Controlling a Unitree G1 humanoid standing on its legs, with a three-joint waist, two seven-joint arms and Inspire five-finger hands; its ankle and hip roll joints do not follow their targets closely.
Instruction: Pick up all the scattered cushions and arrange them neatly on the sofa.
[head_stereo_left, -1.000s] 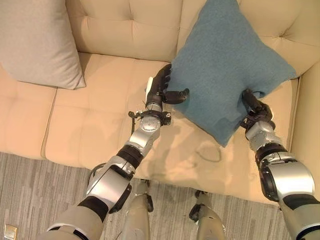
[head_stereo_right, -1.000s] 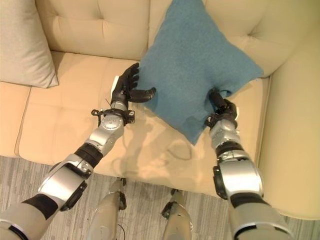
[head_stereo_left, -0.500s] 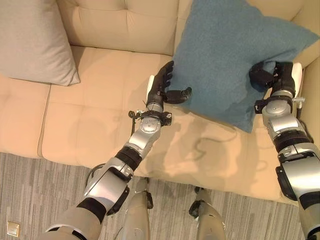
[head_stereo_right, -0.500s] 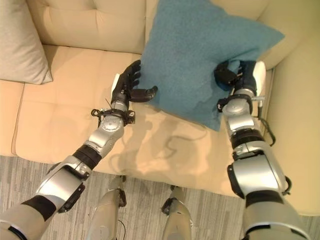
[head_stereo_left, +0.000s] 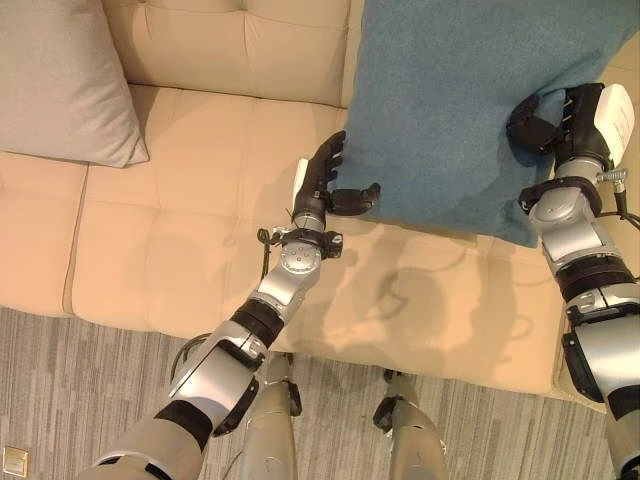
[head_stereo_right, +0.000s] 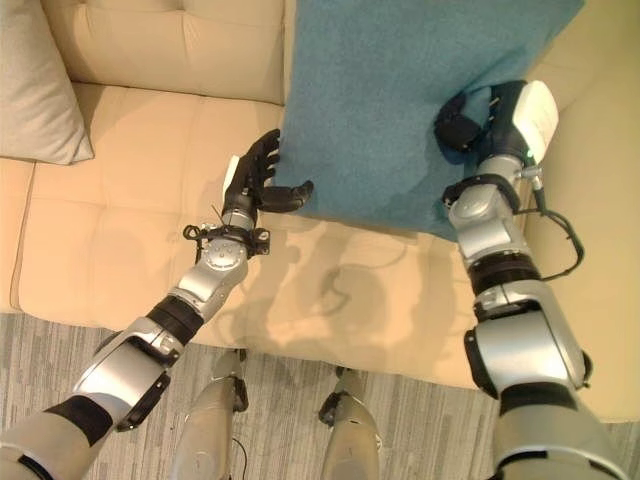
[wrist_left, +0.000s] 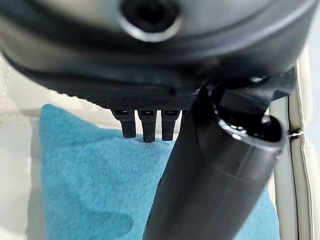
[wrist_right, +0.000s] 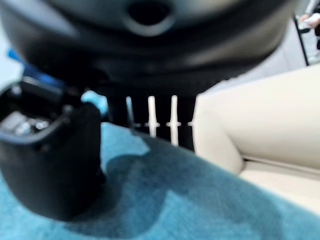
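A blue cushion (head_stereo_left: 450, 100) is held up over the right end of the beige sofa's seat, its lower edge clear of it. My left hand (head_stereo_left: 318, 185) is at its lower left corner, fingers along the side edge and thumb across the front. On the cushion's right edge, my right hand (head_stereo_left: 565, 115) has its thumb on the front of the fabric (wrist_right: 175, 200) and its fingers behind. A grey cushion (head_stereo_left: 55, 80) leans on the backrest at the far left.
The sofa seat (head_stereo_left: 180, 220) between the two cushions is bare. The sofa's armrest (head_stereo_right: 600, 250) rises just right of my right arm. Grey striped flooring (head_stereo_left: 80, 380) runs along the sofa's front edge.
The blue cushion has turned from a tilted diamond held over the seat to squared up, still held over the seat. My right hand rose with it, still gripping the same edge. The left hand stayed.
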